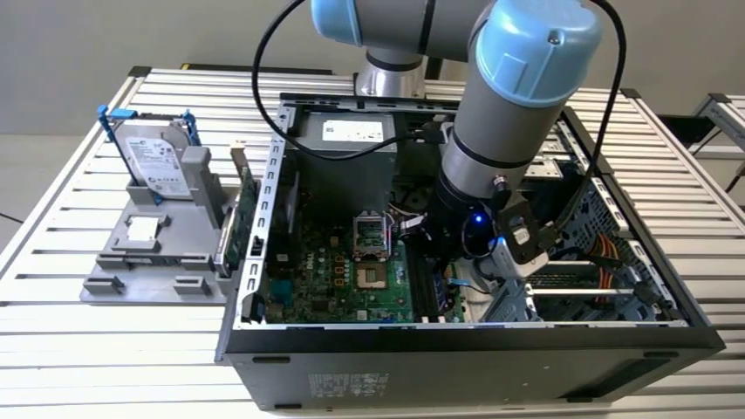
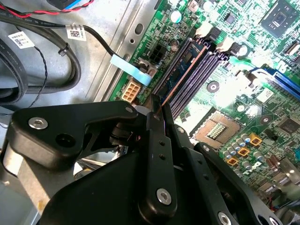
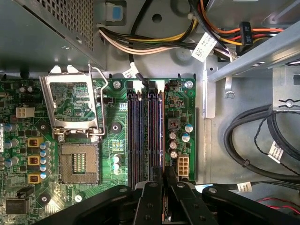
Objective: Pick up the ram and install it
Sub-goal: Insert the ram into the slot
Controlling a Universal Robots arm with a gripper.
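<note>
The ram [image 2: 186, 63] is a thin dark blue board seen edge-on. It stands along the memory slot nearest the case wall on the green motherboard [image 2: 262, 51]. My gripper [image 2: 157, 107] is shut on the ram's near end, one black finger on each side. In the first wrist view the gripper [image 3: 163, 173] sits over the right-hand slot, and the ram [image 3: 163, 140] shows as a narrow line running away from it. In the exterior view the arm [image 1: 501, 131] reaches down into the open computer case [image 1: 466, 336], with the wrist low over the motherboard.
Empty memory slots [image 3: 136, 136] lie beside the ram. An open CPU socket [image 3: 79, 161] is close by. Black cables [image 3: 253, 136] curl along the case floor. Outside the case, a grey fixture [image 1: 152, 262] holds a hard drive [image 1: 157, 161] and a green card [image 1: 233, 227].
</note>
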